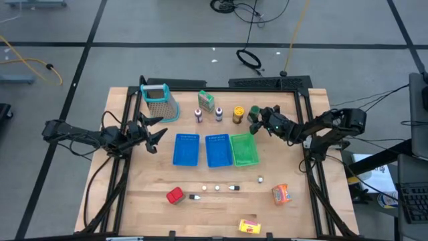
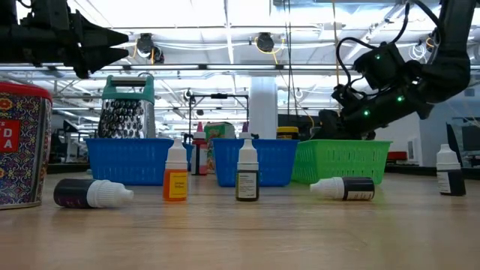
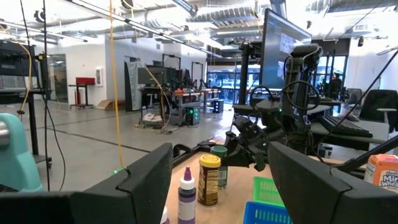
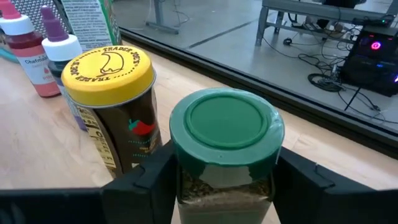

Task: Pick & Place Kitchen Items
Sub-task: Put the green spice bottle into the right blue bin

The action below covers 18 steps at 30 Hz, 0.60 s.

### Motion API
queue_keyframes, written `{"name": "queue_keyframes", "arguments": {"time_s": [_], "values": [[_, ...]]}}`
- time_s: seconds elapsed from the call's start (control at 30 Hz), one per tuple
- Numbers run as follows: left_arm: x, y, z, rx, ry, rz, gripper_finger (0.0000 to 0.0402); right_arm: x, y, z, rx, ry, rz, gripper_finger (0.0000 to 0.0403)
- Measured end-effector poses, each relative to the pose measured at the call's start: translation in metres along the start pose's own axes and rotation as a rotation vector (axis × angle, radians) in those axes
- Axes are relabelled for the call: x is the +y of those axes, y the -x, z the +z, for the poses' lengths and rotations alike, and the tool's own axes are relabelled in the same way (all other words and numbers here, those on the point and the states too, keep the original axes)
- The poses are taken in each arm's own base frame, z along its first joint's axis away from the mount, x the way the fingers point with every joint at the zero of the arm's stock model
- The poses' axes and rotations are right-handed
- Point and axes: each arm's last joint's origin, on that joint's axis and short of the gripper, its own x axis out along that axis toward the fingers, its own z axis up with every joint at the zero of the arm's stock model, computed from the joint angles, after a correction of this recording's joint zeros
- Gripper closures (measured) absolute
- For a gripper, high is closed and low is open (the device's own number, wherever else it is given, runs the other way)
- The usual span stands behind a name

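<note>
My right gripper (image 4: 225, 177) sits at the far right of the table with its fingers (image 4: 140, 180) either side of the green-lidded jar (image 4: 225, 134), close against its walls; I cannot confirm a firm pinch. The yellow-lidded jar (image 4: 112, 93) stands just beside it, almost touching, and crowds one finger. Next along the back row are a purple-capped bottle (image 1: 218, 114), a second one (image 1: 198, 115) and the green carton (image 1: 206, 100). The grater (image 1: 160, 102) stands further left. The table's back edge runs near behind the jars, leaving little room there.

In front lie the green tray (image 1: 244, 149) and two blue trays (image 1: 186, 148), side by side. Open board lies beyond them, then a line of small dropper bottles (image 1: 217, 188), the red can (image 1: 175, 195), orange packet (image 1: 281, 194) and yellow box (image 1: 249, 227) near the front edge.

My left gripper (image 1: 155, 132) hangs spread wide, holding nothing, left of the blue trays.
</note>
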Motion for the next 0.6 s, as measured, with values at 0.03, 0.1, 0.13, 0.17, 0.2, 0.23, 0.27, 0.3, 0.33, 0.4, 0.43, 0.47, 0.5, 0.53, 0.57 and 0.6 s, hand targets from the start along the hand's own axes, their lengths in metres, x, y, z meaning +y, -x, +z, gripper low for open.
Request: {"name": "queue_keyframes", "arguments": {"time_s": [0.03, 0.1, 0.13, 0.17, 0.2, 0.23, 0.27, 0.3, 0.33, 0.4, 0.43, 0.47, 0.5, 0.53, 0.57, 0.6], "values": [[0.000, 0.000, 0.000, 0.000, 0.000, 0.000, 0.0135, 0.000, 0.001, 0.001, -0.006, 0.000, 0.001, 0.0211], [0.000, 0.000, 0.000, 0.000, 0.000, 0.000, 0.0135, 0.000, 0.003, 0.007, -0.034, 0.001, 0.006, 0.0211], [0.000, 0.000, 0.000, 0.000, 0.000, 0.000, 0.0135, -0.001, 0.005, 0.011, -0.054, 0.001, 0.008, 0.0211], [0.000, 0.000, 0.000, 0.000, 0.000, 0.000, 0.0135, -0.001, 0.007, 0.016, -0.075, -0.001, 0.011, 0.0211], [0.000, 0.000, 0.000, 0.000, 0.000, 0.000, 0.0135, -0.001, 0.010, 0.020, -0.093, -0.005, 0.014, 0.0211], [0.000, 0.000, 0.000, 0.000, 0.000, 0.000, 0.0135, -0.002, 0.012, 0.023, -0.106, -0.009, 0.016, 0.0211], [0.000, 0.000, 0.000, 0.000, 0.000, 0.000, 0.0135, -0.002, 0.014, 0.027, -0.119, -0.015, 0.022, 0.0211], [0.000, 0.000, 0.000, 0.000, 0.000, 0.000, 0.0135, -0.003, 0.017, 0.030, -0.127, -0.019, 0.025, 0.0211], [0.000, 0.000, 0.000, 0.000, 0.000, 0.000, 0.0135, -0.003, 0.020, 0.033, -0.134, -0.018, 0.038, 0.0211], [0.000, 0.000, 0.000, 0.000, 0.001, 0.001, 0.0135, -0.004, 0.026, 0.039, -0.146, -0.020, 0.059, 0.0211], [0.000, 0.000, 0.000, 0.000, 0.000, 0.001, 0.0135, -0.005, 0.029, 0.042, -0.149, -0.023, 0.079, 0.0211], [0.000, 0.000, 0.000, 0.001, 0.000, 0.003, 0.0135, -0.005, 0.032, 0.045, -0.155, -0.035, 0.099, 0.0211], [0.000, 0.000, 0.000, 0.001, 0.000, 0.006, 0.0135, -0.005, 0.035, 0.047, -0.160, -0.050, 0.127, 0.0211], [0.000, 0.000, 0.000, 0.002, 0.000, 0.011, 0.0135, -0.005, 0.038, 0.050, -0.163, -0.067, 0.161, 0.0211], [0.001, 0.000, 0.000, 0.002, 0.000, 0.020, 0.0135, -0.005, 0.041, 0.052, -0.168, -0.080, 0.193, 0.0211], [0.001, 0.000, 0.000, 0.004, 0.000, 0.027, 0.0135, -0.004, 0.044, 0.053, -0.169, -0.085, 0.226, 0.0211]]}}
